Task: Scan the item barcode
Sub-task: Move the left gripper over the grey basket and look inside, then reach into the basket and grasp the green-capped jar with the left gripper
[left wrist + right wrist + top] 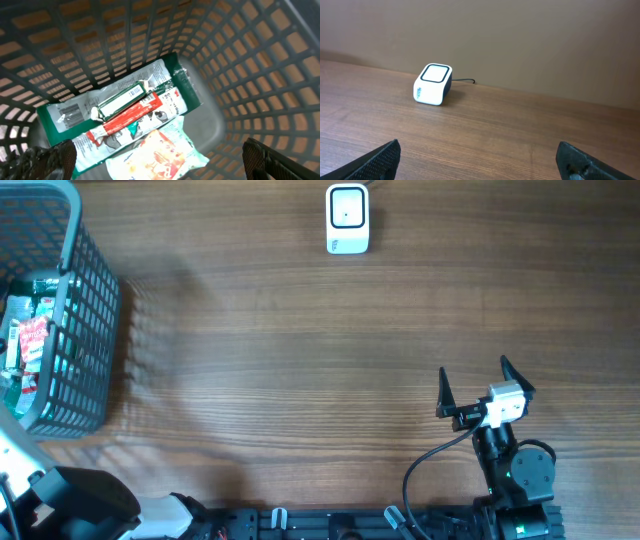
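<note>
Overhead first: grey plastic lattice basket (92,320) at the far left edge of the brown wooden table (300,380). A white box-shaped barcode scanner with a dark base (347,218) sits at the far middle edge. The right tool (474,370) is near the front right, well apart from both.

- Packets show there plainly in red and green through the basket's open top, and through its mesh.
- Left tool itself not made out from above; only part of its arm shows at the lower left corner.

Left wrist view fills that gap. It looks down into the basket (240,60).

- On the floor lie a flat green packet with a white label (125,97), a red-and-white sachet (132,115) across it, and an orange-and-white printed pouch (160,150) nearest the camera.
- Left tool (157,157) is released, fingers spread wide at either lower corner, above the packets, gripping nothing. Contact cannot be judged.

Right wrist view: scanner (433,83) ahead and left, thin dark cable (465,80) trailing behind it, seen only here. Right tool (477,157) spread wide, empty, well short of the scanner.
</note>
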Controlling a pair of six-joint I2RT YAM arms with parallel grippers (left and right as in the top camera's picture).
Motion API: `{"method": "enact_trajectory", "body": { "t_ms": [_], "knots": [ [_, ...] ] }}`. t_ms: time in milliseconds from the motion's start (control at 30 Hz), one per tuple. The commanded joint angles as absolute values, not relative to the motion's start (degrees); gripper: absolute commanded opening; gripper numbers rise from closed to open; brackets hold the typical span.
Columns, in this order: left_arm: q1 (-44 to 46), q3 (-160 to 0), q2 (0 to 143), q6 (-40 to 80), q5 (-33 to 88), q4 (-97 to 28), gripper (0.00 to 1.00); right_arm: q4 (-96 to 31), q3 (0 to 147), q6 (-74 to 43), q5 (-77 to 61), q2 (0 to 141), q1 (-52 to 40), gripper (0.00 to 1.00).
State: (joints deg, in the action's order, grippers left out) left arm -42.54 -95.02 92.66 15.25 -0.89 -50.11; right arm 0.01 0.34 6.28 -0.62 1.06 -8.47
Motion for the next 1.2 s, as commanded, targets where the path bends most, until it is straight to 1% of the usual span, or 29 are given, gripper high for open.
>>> {"method": "enact_trajectory", "body": {
  "t_ms": [0, 100, 267, 333, 433, 633, 933, 1167],
  "knots": [
    [-42.9, -95.5, 95.4, 8.6, -2.0, -50.1, 1.0, 0.3, 0.3, 6.0, -1.0, 1.0, -8.5, 1.0],
    [-42.9, -95.5, 98.0, 2.6, 0.7, -51.4, 1.0, 0.3, 0.3, 6.0, -1.0, 1.0, -8.5, 1.0],
    [-42.9, -95.5, 101.1, -13.6, 16.8, -56.4, 1.0, 0.3, 0.3, 6.0, -1.0, 1.0, -8.5, 1.0],
    [-42.8, -95.5, 100.9, -18.8, 19.0, -58.2, 1.0, 0.3, 0.3, 6.0, -1.0, 1.0, -8.5, 1.0],
    [-42.6, -95.5, 100.9, -23.2, 19.0, -59.9, 1.0, 0.3, 0.3, 6.0, -1.0, 1.0, -8.5, 1.0],
    [-42.6, -95.2, 101.0, -25.8, 14.5, -60.6, 1.0, 0.3, 0.3, 6.0, -1.0, 1.0, -8.5, 1.0],
    [-42.6, -91.2, 101.4, -28.4, 12.8, -60.2, 1.0, 0.3, 0.3, 6.0, -1.0, 1.0, -8.5, 1.0],
    [-42.6, -85.9, 101.7, -28.5, 12.6, -57.0, 1.0, 0.3, 0.3, 6.0, -1.0, 1.0, -8.5, 1.0]
  ]
}}
